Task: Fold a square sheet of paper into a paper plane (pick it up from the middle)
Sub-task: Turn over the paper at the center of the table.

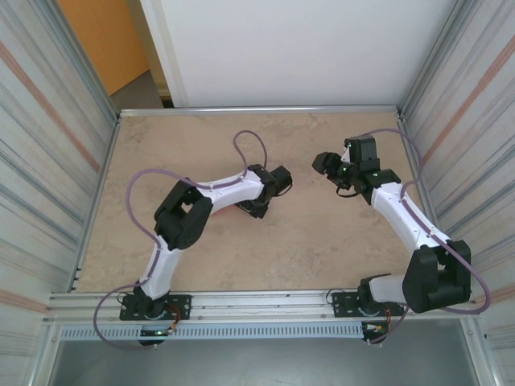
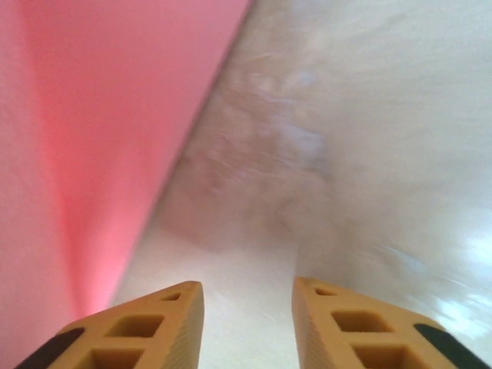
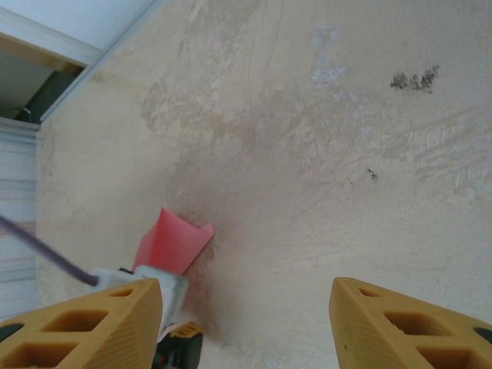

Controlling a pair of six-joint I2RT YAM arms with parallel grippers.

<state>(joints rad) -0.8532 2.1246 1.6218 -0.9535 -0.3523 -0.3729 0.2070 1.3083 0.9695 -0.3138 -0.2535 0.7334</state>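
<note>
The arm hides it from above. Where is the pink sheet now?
In the left wrist view the pink sheet sits on the table, left of the open left gripper.

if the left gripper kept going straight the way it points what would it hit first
Most likely the bare table: the left gripper points at it, with the pink sheet of paper just beside that line. Depth is unclear.

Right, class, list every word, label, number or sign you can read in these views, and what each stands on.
None can be read.
The pink paper, the table and the yellow fingers carry no print; the dark specks on the table are marks, not letters.
</note>
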